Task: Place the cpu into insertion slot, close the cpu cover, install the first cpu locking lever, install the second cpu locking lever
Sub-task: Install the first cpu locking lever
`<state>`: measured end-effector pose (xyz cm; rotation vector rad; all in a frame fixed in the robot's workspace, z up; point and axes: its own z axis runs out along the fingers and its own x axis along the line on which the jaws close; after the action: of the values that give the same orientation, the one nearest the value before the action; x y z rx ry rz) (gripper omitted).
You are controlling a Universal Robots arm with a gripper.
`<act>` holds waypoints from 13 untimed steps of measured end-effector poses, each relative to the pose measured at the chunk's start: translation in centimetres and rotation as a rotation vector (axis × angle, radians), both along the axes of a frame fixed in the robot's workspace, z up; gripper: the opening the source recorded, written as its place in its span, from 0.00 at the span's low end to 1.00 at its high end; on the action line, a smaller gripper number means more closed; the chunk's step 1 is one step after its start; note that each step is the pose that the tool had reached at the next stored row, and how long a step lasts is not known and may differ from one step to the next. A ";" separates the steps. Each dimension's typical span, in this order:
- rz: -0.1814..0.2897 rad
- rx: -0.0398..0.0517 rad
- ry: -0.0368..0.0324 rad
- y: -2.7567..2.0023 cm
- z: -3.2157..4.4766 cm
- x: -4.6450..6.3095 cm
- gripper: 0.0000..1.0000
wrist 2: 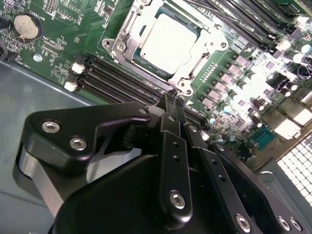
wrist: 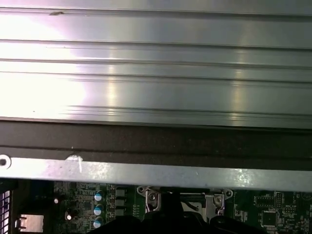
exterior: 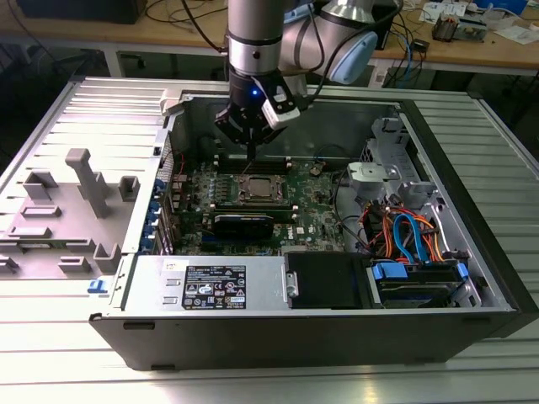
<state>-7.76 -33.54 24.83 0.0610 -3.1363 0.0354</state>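
A: Nearest the exterior view's camera, what comes first?

B: An open computer case (exterior: pixel 278 290) lying on its side on a ribbed metal counter (exterior: pixel 76 337). Taking the insertion slot as the landmark, the case's front wall with a black label sits on the camera side of it, and a black drive bay (exterior: pixel 324 279) lies beside that label, toward the exterior view's right.

A: Where is the insertion slot?

B: The insertion slot (exterior: pixel 258 190) sits near the middle of the green motherboard (exterior: pixel 316 210). In the second wrist view the cpu (wrist 2: pixel 169 40) lies flat inside the slot, its pale metal top showing. The cpu cover (wrist 2: pixel 210 45) is a silvery frame lying down around the chip.

A: And the arm?

B: The gripper (exterior: pixel 251 150) hangs directly above the far edge of the slot, just off the board. In the second wrist view the jaws are drawn together to a narrow point with nothing between them, the tip ending just beside the slot's rim, over the black memory slots (wrist 2: pixel 117 78).

A: What lies farther out?

B: Right of the slot in the exterior view, bundled orange and blue cables (exterior: pixel 404 231). Left of it, outside the case, grey plastic fixtures (exterior: pixel 80 189) stand on the counter. Beyond the slot, a wooden bench (exterior: pixel 472 42) holds loose items.
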 end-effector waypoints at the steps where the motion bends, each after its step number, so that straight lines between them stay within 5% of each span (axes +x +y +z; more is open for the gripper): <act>1: 0.000 0.0000 0.0000 0.01 -0.07 0.0 0.11; 13: -0.015 -0.0046 0.0002 0.22 -0.98 1.0 0.11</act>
<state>-6.78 -33.32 23.84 0.0379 -3.1362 0.0426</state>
